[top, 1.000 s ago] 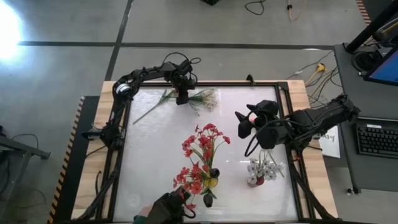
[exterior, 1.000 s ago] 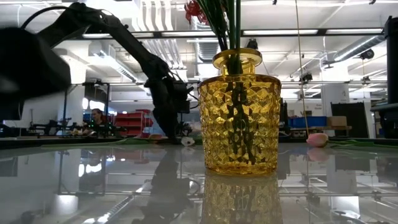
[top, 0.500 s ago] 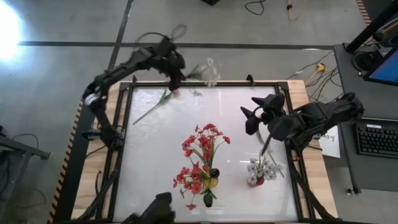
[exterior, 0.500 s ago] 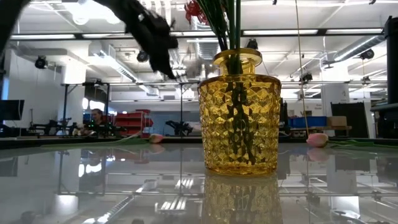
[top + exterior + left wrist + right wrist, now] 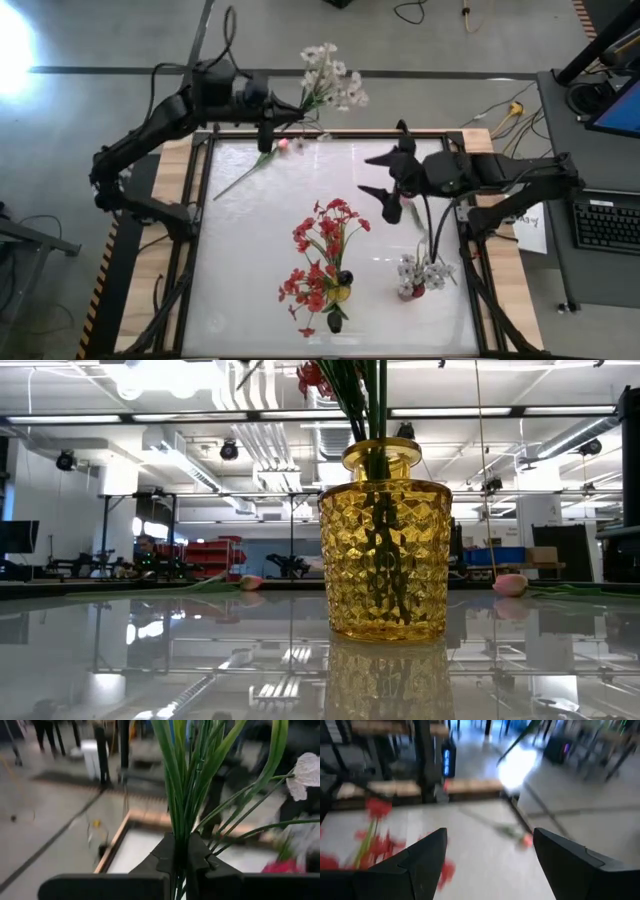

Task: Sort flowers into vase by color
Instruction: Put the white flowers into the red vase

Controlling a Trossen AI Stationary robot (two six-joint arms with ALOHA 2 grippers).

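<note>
- left gripper (image 5: pixel 268 106) gripping white flower spray (image 5: pixel 328 84) over table's far edge
- right gripper (image 5: pixel 385 175) hanging open above table (image 5: pixel 240 260)
- pink bud (image 5: pixel 282 146) lying near far edge
- red flowers (image 5: pixel 325 245) standing mid-table

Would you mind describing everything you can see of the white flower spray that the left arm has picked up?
The white flower spray is an artificial bunch: many thin green stems and grass-like leaves topped by small white blooms. The left end effector is shut on its stems, as the left wrist view shows, with the stalks rising from between the fingers. It is lifted clear of the table, over the far edge, and its blooms fan out beyond the frame. Nothing else touches it.
</note>
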